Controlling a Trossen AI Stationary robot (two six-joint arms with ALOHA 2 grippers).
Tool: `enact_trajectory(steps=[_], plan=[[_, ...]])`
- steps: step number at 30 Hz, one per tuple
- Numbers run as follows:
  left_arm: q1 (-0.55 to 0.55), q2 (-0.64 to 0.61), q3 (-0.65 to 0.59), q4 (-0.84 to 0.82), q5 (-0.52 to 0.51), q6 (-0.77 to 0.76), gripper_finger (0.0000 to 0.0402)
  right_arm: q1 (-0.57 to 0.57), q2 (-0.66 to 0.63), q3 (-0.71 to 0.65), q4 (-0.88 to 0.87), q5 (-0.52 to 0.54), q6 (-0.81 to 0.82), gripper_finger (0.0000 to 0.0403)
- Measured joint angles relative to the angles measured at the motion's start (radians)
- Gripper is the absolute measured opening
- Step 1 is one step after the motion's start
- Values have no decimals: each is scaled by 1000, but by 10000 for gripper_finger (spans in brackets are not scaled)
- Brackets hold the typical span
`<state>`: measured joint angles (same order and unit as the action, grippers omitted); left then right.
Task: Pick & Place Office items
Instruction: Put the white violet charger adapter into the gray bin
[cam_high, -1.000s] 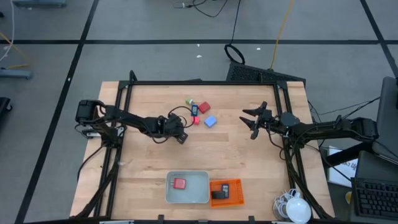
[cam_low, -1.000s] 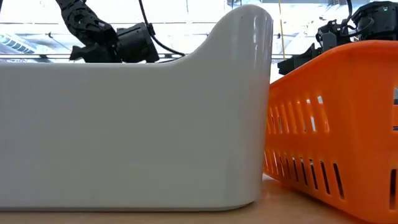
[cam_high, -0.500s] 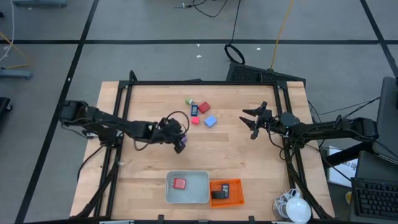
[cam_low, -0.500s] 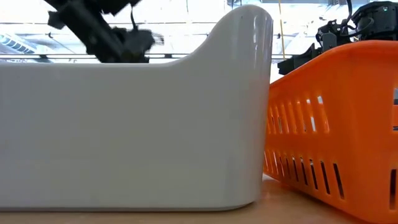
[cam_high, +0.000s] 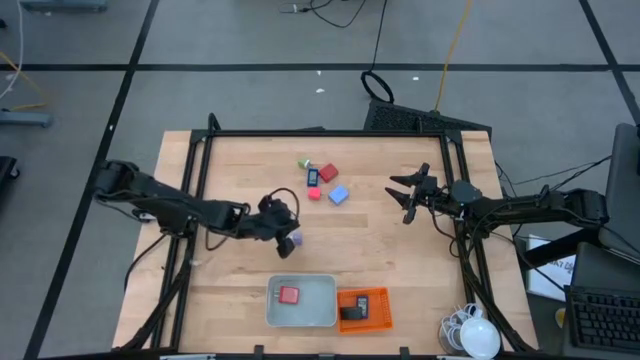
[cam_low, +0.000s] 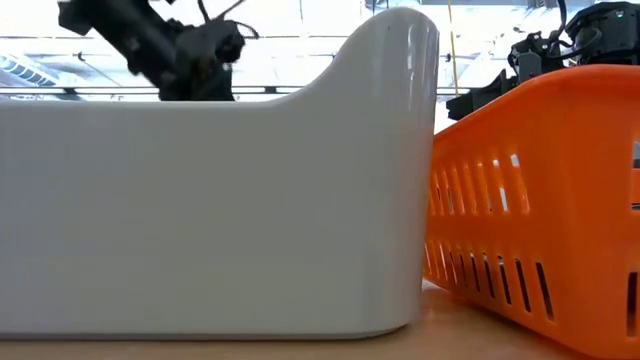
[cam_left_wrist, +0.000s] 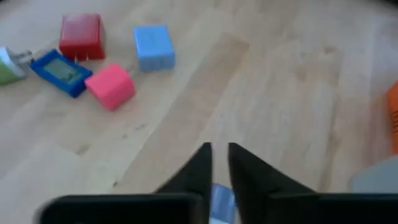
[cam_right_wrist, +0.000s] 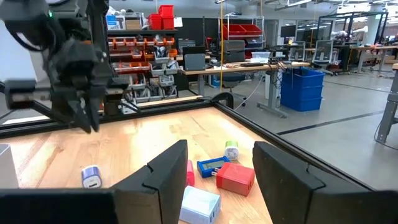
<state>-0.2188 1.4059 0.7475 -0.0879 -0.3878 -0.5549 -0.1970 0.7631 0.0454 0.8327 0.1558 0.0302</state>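
The left arm reaches low across the counter (cam_high: 400, 270) from nine o'clock, its left gripper (cam_high: 287, 243) tipped down over open counter near the grey tray (cam_high: 325, 312), jaws closed with a white-blue piece (cam_right_wrist: 91, 177) lying beside them. The right gripper (cam_high: 405, 196) hovers at three o'clock, jaws partly open and empty. The remaining office items (cam_high: 322, 181) cluster toward twelve o'clock.

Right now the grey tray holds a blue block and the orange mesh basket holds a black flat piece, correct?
Not quite. The block in the grey tray is a red block, not blue, as the high view shows. The blue block lies out on the table with the other pieces. The rest is right: the orange mesh basket holds a black flat piece.
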Motion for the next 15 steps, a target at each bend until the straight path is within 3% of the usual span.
enact_trajectory(steps=[10,15], plan=[[11,224,0,70,88,18,238,0,0,0,-5,0,0,171],[7,240,0,61,192,41,293,0,0,0,-1,0,0,171]])
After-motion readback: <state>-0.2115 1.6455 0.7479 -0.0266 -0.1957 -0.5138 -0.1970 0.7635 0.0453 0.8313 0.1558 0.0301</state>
